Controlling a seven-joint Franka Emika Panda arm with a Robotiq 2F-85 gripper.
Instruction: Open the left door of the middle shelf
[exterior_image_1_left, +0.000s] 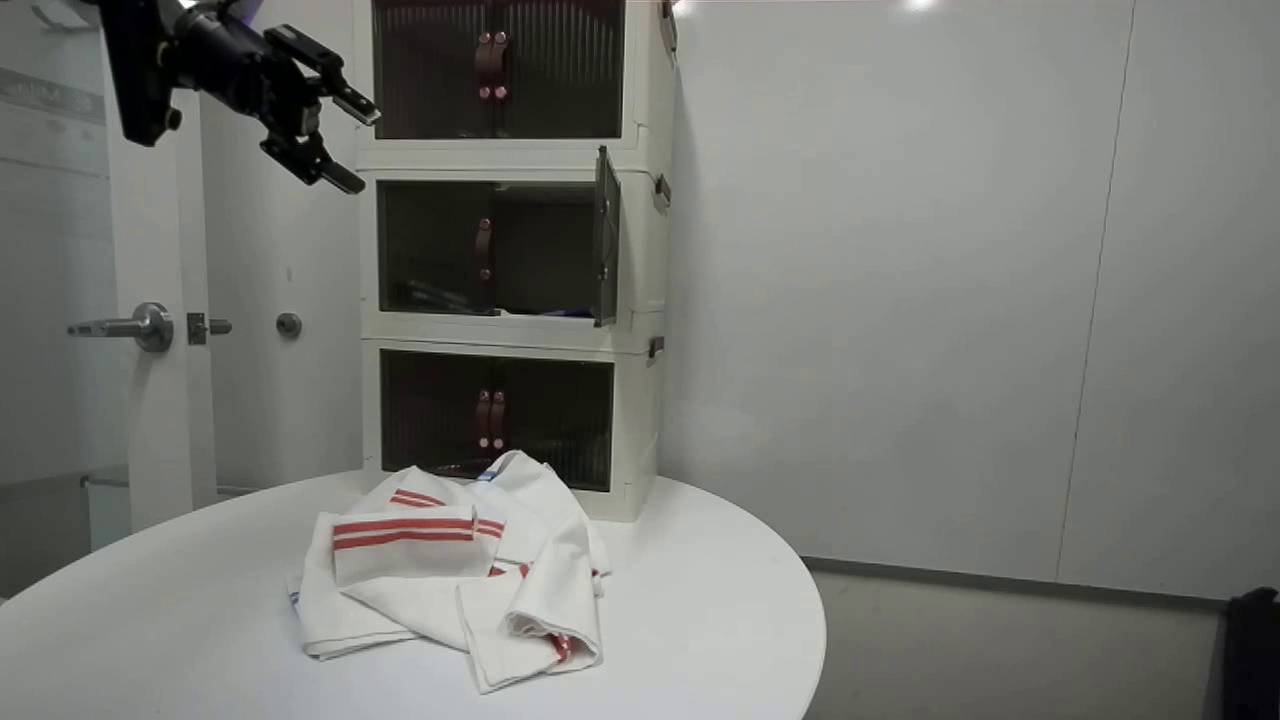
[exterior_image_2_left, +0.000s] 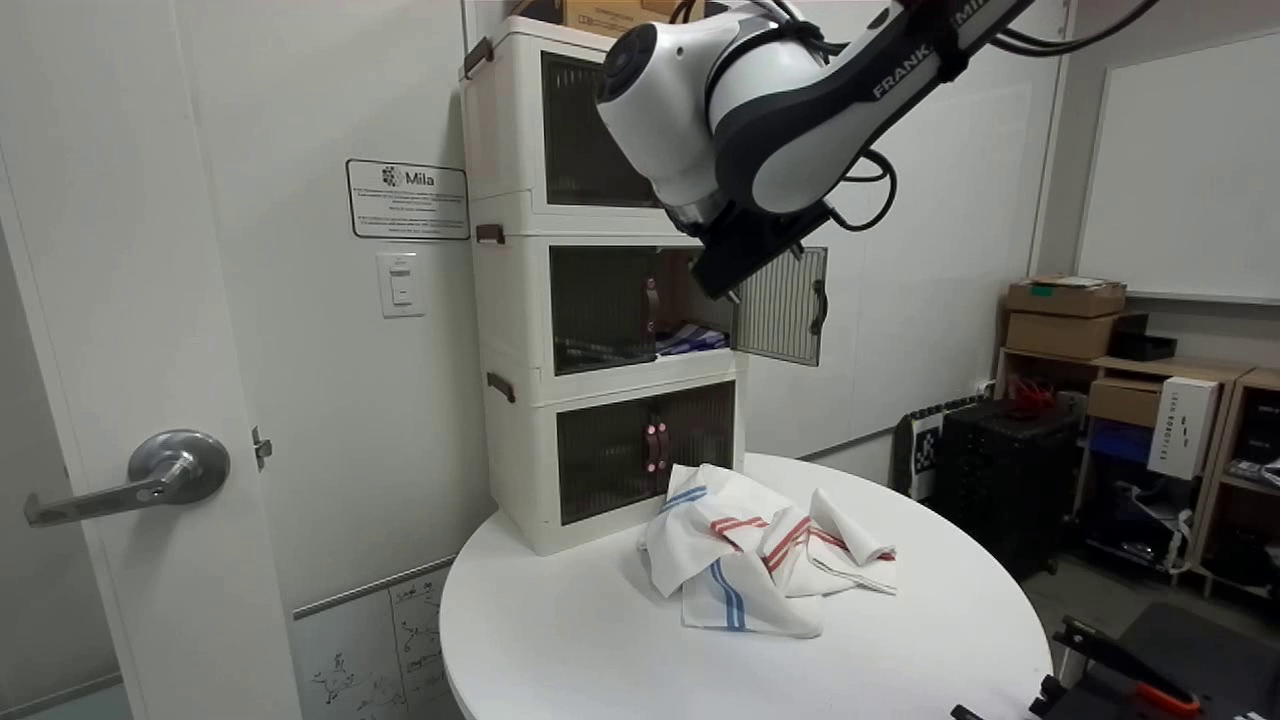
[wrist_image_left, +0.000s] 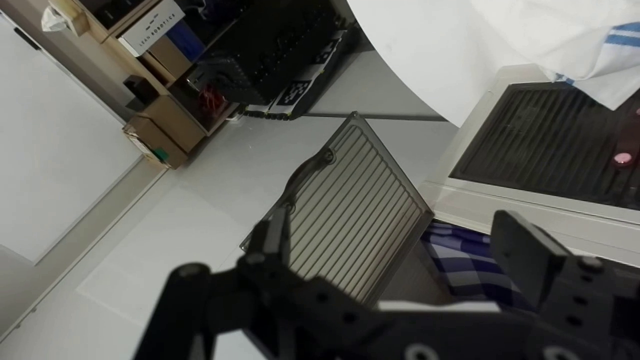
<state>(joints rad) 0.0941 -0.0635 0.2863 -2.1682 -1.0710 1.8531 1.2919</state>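
Your fingers (exterior_image_1_left: 340, 176) are spread wide, empty; in an exterior view the closed left door (exterior_image_1_left: 432, 246) of the middle shelf (exterior_image_1_left: 430, 326) lies right and below, above the far edge of the counter (exterior_image_1_left: 720, 600).

I've got a round white surface (exterior_image_1_left: 715, 600) here with a tall three-tier white cabinet (exterior_image_1_left: 520, 334) standing near its edge. Right in front of that there's a messy heap of white cloth (exterior_image_2_left: 762, 585), red and blue stripes on it, all rumpled up.
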